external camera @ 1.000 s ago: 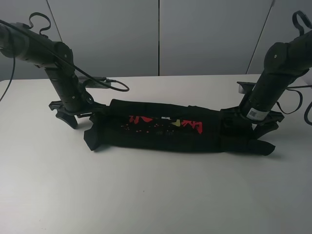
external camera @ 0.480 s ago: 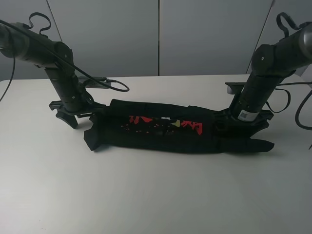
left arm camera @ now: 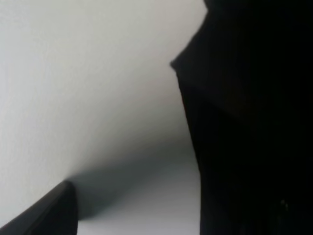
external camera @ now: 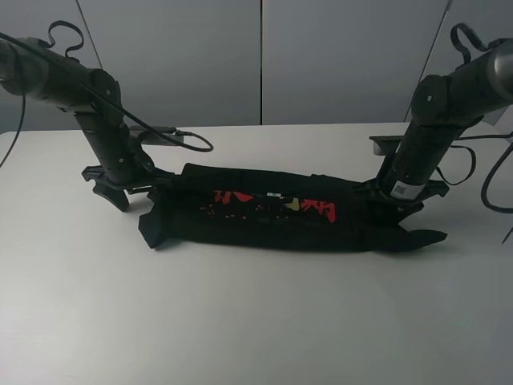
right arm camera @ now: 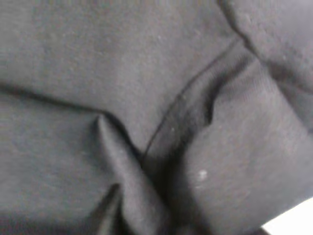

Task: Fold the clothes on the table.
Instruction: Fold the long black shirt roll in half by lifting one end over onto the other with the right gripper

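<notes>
From up high, a grey panelled wall (external camera: 337, 56) stands behind the white table (external camera: 256, 329), and a loose cable (external camera: 186, 143) loops on the table behind the left arm. There are two arms and one garment. It is a black T-shirt (external camera: 264, 228) folded into a long narrow band across the middle of the table, with a red and yellow print (external camera: 272, 207) along its top. The left fingers (external camera: 107, 195) stand spread wide beside the shirt's left end, gripping nothing. The right fingers (external camera: 398, 202) press into its right end; black against black, I cannot tell how wide they are.

The left wrist camera shows one dark finger (left arm camera: 49, 213) over bare table (left arm camera: 88, 73), apart from the T-shirt (left arm camera: 254, 122) edge.

The right wrist camera is filled with creased T-shirt (right arm camera: 122, 73) cloth and a seam (right arm camera: 171, 117). A sliver of table (right arm camera: 296, 220) shows, but no fingers.
</notes>
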### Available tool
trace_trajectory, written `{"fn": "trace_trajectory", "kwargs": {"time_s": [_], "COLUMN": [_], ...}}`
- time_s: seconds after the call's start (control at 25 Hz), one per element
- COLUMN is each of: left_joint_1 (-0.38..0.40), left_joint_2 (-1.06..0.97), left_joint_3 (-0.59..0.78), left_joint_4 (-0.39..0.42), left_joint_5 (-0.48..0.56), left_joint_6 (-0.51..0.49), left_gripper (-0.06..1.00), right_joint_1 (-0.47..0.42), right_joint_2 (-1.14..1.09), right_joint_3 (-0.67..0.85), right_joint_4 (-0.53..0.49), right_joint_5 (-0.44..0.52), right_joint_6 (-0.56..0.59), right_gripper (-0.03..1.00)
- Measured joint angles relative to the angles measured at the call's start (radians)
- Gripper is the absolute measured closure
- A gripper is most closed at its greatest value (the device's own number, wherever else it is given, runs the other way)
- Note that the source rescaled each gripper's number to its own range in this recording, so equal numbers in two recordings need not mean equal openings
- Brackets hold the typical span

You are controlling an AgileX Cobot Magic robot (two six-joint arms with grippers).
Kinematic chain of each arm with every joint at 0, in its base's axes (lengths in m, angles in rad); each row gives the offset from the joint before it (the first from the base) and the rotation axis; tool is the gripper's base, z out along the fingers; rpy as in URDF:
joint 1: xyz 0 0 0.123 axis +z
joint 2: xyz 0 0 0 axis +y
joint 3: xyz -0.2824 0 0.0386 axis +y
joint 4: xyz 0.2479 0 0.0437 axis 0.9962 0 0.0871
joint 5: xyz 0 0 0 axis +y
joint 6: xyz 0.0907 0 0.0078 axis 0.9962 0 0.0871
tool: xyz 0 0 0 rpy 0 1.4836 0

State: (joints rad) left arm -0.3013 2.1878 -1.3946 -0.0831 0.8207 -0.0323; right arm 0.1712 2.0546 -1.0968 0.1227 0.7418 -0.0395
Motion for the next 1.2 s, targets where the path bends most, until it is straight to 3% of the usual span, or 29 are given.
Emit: {"fn": "trace_trajectory", "kwargs": {"time_s": [0.12, 0.72, 1.2], "left_joint_1": [0.0, 0.0, 0.0], "left_joint_2": [0.0, 0.0, 0.0], "left_joint_3": [0.0, 0.0, 0.0], "left_joint_4": [0.0, 0.0, -0.004], "left_joint_5": [0.0, 0.0, 0.0], "left_joint_6": [0.002, 0.002, 0.01], "left_gripper": [-0.05, -0.05, -0.05], "right_joint_1": [0.0, 0.0, 0.005], "right_joint_2": [0.0, -0.023, -0.212], "right_joint_3": [0.0, 0.006, 0.015], "right_joint_4": [0.021, 0.064, 0.097], "right_joint_5": [0.0, -0.004, 0.106], "right_joint_6": [-0.002, -0.002, -0.006], "right_gripper": [0.82, 0.82, 0.83]}}
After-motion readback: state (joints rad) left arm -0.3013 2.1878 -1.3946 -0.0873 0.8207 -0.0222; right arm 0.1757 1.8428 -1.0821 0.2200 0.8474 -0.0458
